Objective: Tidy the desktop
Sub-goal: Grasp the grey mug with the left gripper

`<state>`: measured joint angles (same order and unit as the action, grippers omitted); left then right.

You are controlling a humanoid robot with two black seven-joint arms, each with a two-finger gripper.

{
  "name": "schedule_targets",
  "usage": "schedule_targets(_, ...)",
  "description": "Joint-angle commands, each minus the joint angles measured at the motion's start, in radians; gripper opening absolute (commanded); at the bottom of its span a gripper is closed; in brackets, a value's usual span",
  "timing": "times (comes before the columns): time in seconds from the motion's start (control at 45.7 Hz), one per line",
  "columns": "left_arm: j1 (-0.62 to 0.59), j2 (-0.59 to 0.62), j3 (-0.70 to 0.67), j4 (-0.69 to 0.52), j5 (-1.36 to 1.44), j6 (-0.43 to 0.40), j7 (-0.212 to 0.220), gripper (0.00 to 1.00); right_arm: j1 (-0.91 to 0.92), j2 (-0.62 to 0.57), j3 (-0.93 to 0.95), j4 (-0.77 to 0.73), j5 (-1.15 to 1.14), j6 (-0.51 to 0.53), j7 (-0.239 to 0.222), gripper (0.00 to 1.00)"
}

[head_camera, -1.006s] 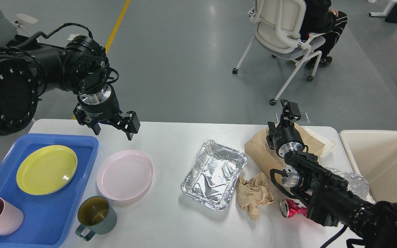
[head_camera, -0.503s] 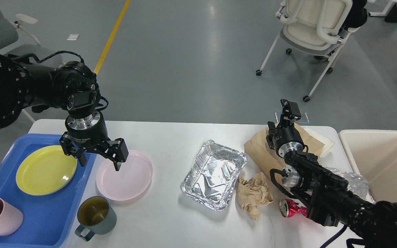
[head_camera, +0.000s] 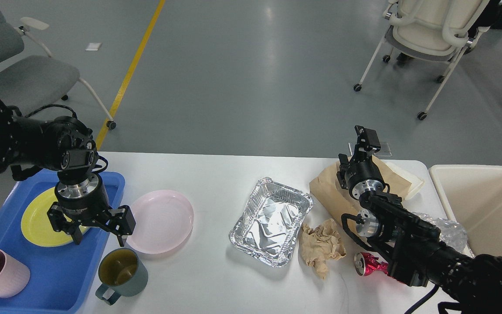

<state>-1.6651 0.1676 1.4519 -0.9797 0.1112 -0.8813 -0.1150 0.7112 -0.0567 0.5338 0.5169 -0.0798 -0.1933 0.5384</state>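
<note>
Head view is showing the left claw, fingers spread and empty, having dropped from high over the tabletop to hang well above the blue tray rim, between yellow plate and pink plate, green mug at its 5 o'clock; likely lining up a pickup. Foil tray and crumpled paper are lying rightward. Right claw is staying raised; its opening I cannot tell.
</note>
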Motion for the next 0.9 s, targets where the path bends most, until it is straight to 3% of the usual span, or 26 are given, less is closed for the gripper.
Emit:
schedule_targets(0.0,0.045,-0.011,-0.008,0.012,-0.002,0.002,0.0,0.96,0.001,0.0,0.0,0.0,0.0,0.0,0.0,1.0)
schedule_targets(0.263,0.152,-0.054,0.002,0.116,-0.002,0.002,0.003,0.95,0.001,0.002,0.0,0.0,0.0,0.0,0.0,1.0)
schedule_targets(0.394,0.171,-0.059,-0.015,0.133,-0.005,0.002,0.041,0.93,0.001,0.0,0.0,0.0,0.0,0.0,0.0,1.0)
schedule_targets(0.525,0.182,-0.076,-0.016,0.136,-0.008,-0.001,0.067,0.79,0.001,0.0,0.0,0.0,0.0,0.0,0.0,1.0)
schedule_targets(0.875,0.202,-0.088,-0.044,0.144,-0.021,-0.079,0.152,0.19,0.001,0.0,0.0,0.0,0.0,0.0,0.0,1.0)
